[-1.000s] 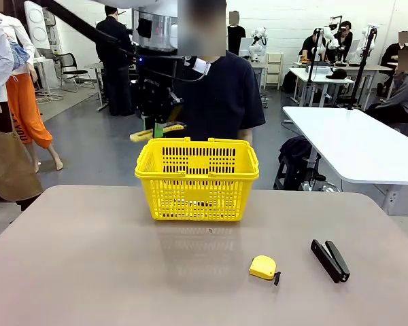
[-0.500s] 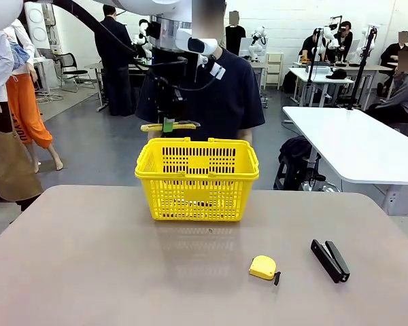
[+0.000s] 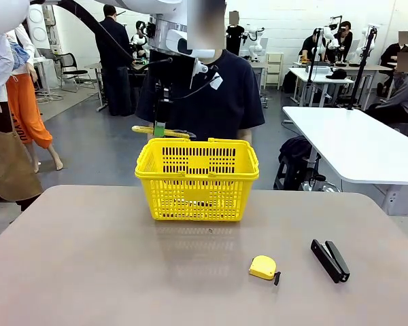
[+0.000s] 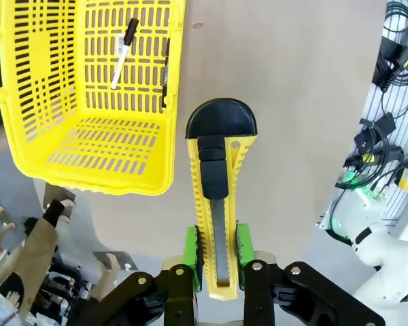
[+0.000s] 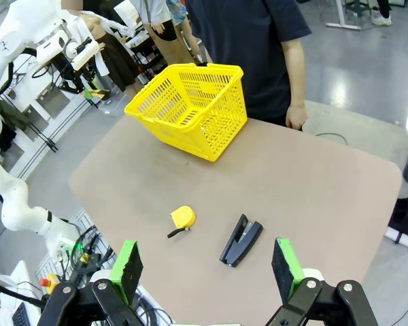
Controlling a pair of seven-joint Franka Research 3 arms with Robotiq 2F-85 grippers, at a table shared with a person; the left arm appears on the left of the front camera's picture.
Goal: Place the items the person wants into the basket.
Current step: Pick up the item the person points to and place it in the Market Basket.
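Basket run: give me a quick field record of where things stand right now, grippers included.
left gripper: shut on utility knife, held above the table beside the basket
right gripper: open, holding nothing
in basket: marker, black pen
on table: tape measure, stapler
person: standing behind basket

You are looking at a white left arm (image 3: 170, 27) that is carrying black cables and small white tags. Its left gripper (image 4: 216, 255) is showing black knuckles with silver screws and green ribbed pads (image 4: 190, 251). The right gripper (image 5: 207, 268) is showing the same black links with two green pads. The person (image 3: 224, 95) is wearing a plain black short-sleeved T-shirt.
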